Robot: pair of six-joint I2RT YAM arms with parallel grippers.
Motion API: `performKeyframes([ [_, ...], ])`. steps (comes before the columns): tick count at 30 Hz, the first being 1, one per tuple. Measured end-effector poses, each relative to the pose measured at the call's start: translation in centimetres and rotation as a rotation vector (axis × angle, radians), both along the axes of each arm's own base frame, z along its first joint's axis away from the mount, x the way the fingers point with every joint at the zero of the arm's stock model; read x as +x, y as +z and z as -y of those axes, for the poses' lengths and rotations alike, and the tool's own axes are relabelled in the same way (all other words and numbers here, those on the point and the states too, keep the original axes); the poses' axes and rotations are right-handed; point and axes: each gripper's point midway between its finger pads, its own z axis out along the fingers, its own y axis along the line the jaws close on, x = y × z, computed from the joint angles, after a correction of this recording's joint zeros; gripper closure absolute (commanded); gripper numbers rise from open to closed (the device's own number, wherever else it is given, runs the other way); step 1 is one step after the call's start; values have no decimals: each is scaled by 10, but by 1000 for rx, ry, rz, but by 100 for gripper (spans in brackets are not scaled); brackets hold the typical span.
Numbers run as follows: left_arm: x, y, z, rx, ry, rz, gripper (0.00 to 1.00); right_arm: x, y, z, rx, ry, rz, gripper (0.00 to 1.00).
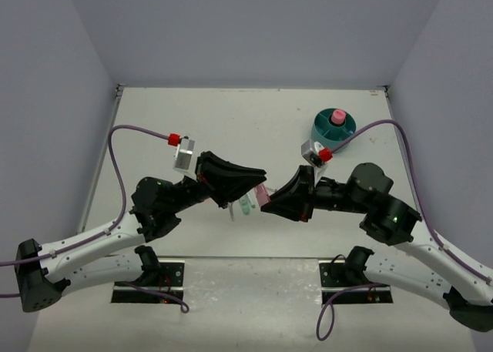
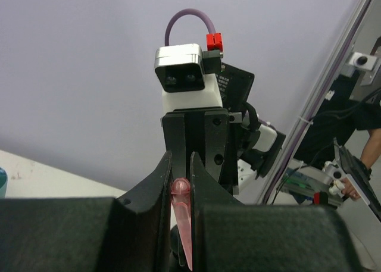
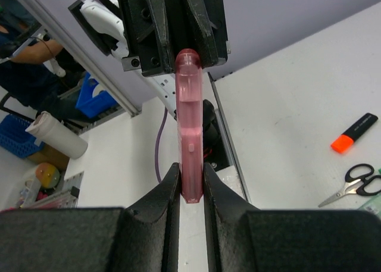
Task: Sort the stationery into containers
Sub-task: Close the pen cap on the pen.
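A pink highlighter [image 3: 190, 123] hangs above the table's near middle, gripped at both ends. My right gripper [image 3: 190, 175] is shut on its flat end. My left gripper [image 2: 180, 171] is shut on its rounded end [image 2: 180, 191]. From above, the two grippers meet tip to tip, left gripper [image 1: 248, 184] and right gripper [image 1: 273, 196], with a bit of the pink highlighter [image 1: 262, 192] showing between them. A green highlighter [image 1: 245, 206] lies on the table just below them. The teal container [image 1: 318, 129] stands at the back right with a pink-capped bottle [image 1: 337, 118] in it.
An orange highlighter [image 3: 354, 132] and black-handled scissors [image 3: 355, 184] lie on the table, seen in the right wrist view. Grey walls close in the table on the left, back and right.
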Motion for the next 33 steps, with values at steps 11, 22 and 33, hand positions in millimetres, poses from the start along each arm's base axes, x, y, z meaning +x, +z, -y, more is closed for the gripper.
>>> performKeyframes([
  [11,9,2,-7,-74,44,2,100,12,0,-17,-131,7,-29,100],
  [22,18,-14,17,101,41,-5,100,21,-17,-35,-101,32,-60,100],
  [33,52,-50,-3,318,282,-150,0,53,-39,-16,-62,-149,-20,100],
])
